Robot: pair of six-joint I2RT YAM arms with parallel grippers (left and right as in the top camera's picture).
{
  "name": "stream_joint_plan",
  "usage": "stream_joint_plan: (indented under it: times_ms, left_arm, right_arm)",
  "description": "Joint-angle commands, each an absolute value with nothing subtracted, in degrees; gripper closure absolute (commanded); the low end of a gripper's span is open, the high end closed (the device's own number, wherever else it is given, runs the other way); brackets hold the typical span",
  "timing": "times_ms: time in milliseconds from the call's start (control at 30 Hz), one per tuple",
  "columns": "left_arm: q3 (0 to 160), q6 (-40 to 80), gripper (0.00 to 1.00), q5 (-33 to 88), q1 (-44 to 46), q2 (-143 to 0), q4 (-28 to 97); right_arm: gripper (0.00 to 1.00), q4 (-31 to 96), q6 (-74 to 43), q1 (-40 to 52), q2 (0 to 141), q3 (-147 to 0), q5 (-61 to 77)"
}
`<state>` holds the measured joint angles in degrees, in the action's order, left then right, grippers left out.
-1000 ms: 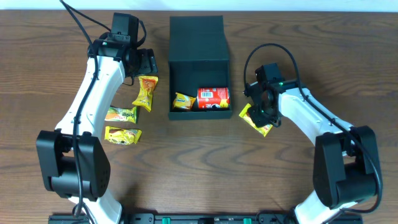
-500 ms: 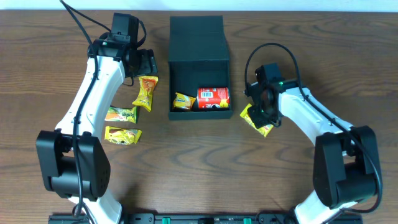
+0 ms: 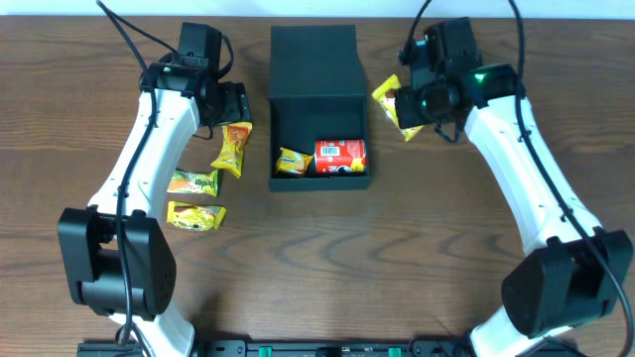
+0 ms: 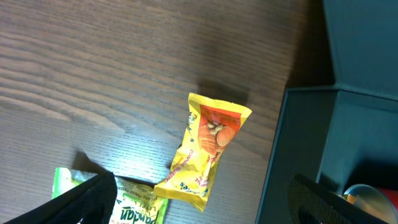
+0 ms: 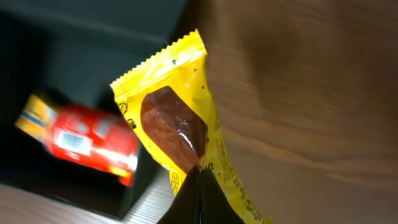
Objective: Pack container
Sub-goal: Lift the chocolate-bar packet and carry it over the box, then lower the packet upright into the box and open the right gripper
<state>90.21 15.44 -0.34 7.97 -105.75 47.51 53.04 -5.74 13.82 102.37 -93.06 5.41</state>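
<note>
Carrying step: right pincer (image 3: 402, 99) clamps a yellow packet (image 3: 390, 98) at the container's (image 3: 316, 59) three o'clock; next, probably shift toward eight o'clock and release; left pincer (image 3: 230, 104) gapes empty.

Container (image 3: 319, 184) mid-tabletop (image 3: 317, 258), lid flap (image 3: 314, 59) far.
Inside, a can (image 3: 340, 157) lies right of a packet (image 3: 294, 161); three packets (image 3: 193, 182) lie left of the container, a fourth packet (image 3: 395, 104) right.

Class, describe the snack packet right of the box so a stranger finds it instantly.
Find the open dark teal box in the middle of the scene. Just right of its lid, the right end effector pinches a yellow packet with a brown window. It alone is held, not lying down.
</note>
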Motion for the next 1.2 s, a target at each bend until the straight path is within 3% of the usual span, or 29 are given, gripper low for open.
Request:
stream_joint_plan:
  times_ms: [0, 267, 633, 1167]
  left_arm:
    - [90.1, 18.2, 0.11, -0.4, 7.8, -105.6, 47.8]
    - [90.1, 18.4, 0.10, -0.4, 7.8, -105.6, 48.5]
    - [90.1, 18.5, 0.08, -0.4, 7.8, -105.6, 49.4]
    - [90.1, 18.5, 0.08, -0.4, 7.8, -105.6, 49.3]
  right_arm:
    - [0.98, 51.1, -24.4, 15.4, 102.4, -93.7, 8.4]
    - [0.98, 44.2, -32.8, 22.2, 106.3, -93.7, 4.3]
    - [0.98, 39.9, -43.6, 22.8, 114.5, -93.7, 7.6]
    - [0.98, 37.6, -44.7, 22.3, 117.4, -93.7, 7.2]
